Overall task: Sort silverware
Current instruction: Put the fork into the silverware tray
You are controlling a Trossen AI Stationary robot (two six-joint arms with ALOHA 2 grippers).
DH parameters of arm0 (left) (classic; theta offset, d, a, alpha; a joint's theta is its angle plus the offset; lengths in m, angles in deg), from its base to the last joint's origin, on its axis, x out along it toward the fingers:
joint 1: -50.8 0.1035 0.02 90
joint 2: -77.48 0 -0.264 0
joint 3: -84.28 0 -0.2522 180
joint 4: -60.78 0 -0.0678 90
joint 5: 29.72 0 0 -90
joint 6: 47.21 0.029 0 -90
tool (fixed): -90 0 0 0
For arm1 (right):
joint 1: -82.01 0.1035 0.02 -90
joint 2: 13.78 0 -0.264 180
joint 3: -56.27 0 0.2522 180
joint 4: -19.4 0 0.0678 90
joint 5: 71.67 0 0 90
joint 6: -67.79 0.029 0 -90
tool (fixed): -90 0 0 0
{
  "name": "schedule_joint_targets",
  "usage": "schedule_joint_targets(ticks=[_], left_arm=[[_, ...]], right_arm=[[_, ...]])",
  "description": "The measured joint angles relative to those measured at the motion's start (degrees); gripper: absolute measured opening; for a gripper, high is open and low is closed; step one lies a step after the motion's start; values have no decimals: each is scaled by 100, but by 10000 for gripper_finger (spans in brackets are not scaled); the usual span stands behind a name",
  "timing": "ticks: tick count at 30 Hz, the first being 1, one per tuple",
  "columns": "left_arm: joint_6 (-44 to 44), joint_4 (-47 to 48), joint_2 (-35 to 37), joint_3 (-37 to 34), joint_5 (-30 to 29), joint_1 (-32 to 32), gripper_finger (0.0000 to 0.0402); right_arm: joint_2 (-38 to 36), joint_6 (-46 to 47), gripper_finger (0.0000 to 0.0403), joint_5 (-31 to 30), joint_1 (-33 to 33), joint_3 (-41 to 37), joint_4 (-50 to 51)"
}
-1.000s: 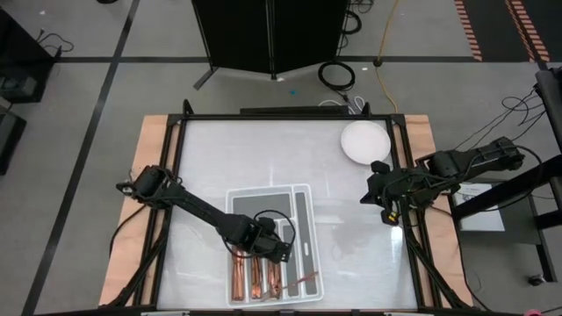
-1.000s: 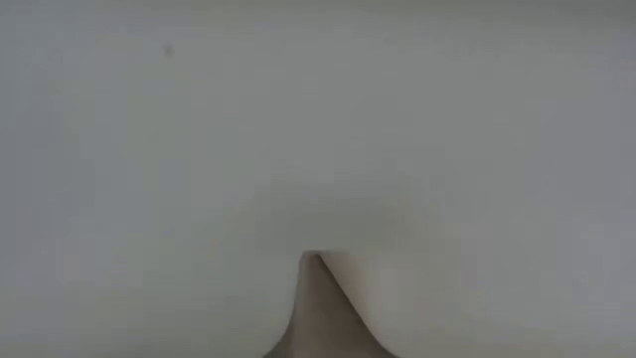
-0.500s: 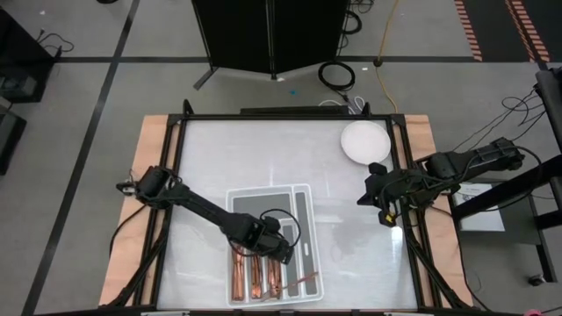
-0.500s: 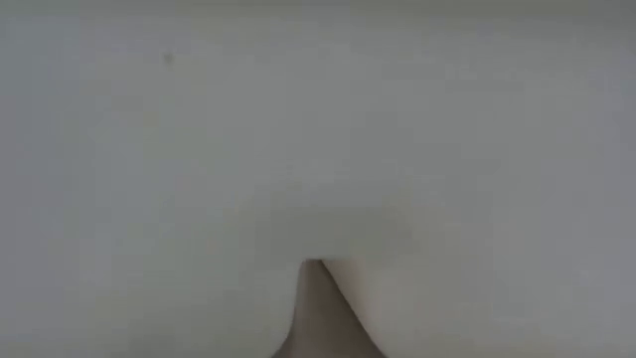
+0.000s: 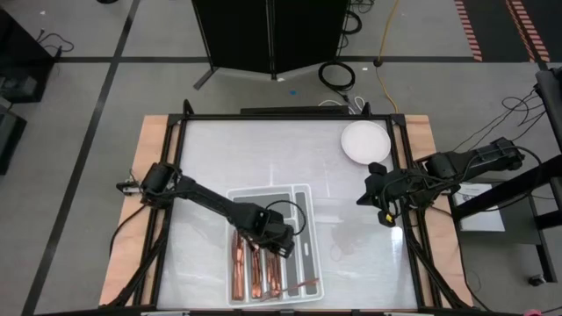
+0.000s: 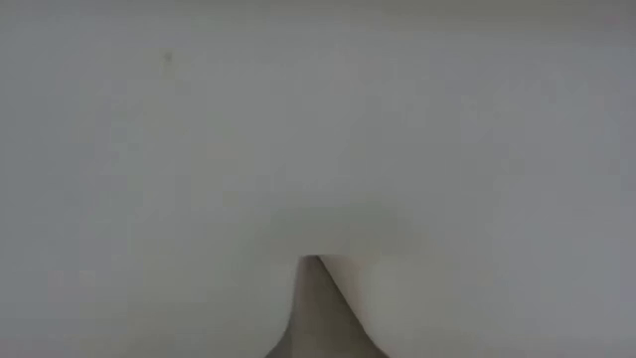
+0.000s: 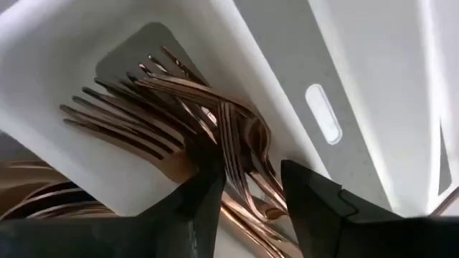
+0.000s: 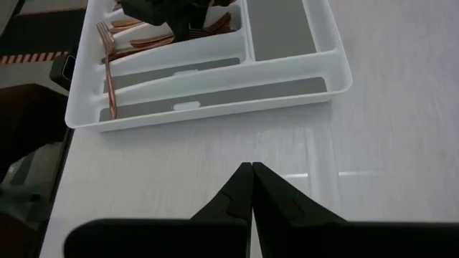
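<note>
The silverware (image 5: 250, 276), copper-coloured, lies in the long compartments of a white divided tray (image 5: 303, 219) near the table's front edge. My left gripper (image 5: 277, 244) reaches down into the tray over a pile of forks (image 7: 143, 115). It is open, with the forks' necks (image 7: 247, 168) lying between its fingers. One fork (image 8: 107, 64) lies alone across the dividers at the tray's near end. My right gripper (image 5: 382, 206) hovers shut above the table at the right, holding nothing. My left gripper comes from above, slanting down, with its fingers across the necks of the piled forks. One finger (image 7: 208, 190) stands close against the pile. I cannot tell whether it touches. The forks rest in the tray compartment.
A round white plate (image 5: 364, 140) sits at the far right of the table. Bare table lies between the tray and my right gripper (image 8: 251, 172). The low view shows a blank greyish surface close up and a brown pointed shape at the bottom.
My left gripper has shifted a little toward the table's far edge inside the tray, and its wrist has rolled. Copper pieces to its left that it covered before now show.
</note>
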Motion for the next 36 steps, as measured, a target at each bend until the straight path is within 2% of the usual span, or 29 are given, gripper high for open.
schedule_joint_targets(ticks=[5,18,24,31,36], left_arm=[[105,8,0,-26,111,117,139],[307,122,-30,28,202,72,13],[537,445,-37,383,202,72,5],[677,1272,-28,921,-224,124,5],[393,1513,-23,1056,96,205,5]], right_arm=[[0,133,0,0,0,0,4],[0,119,0,-2,0,0,6],[0,-53,0,-2,0,0,11],[0,-186,0,-2,-7,0,11],[0,-336,0,-7,-7,2,11]])
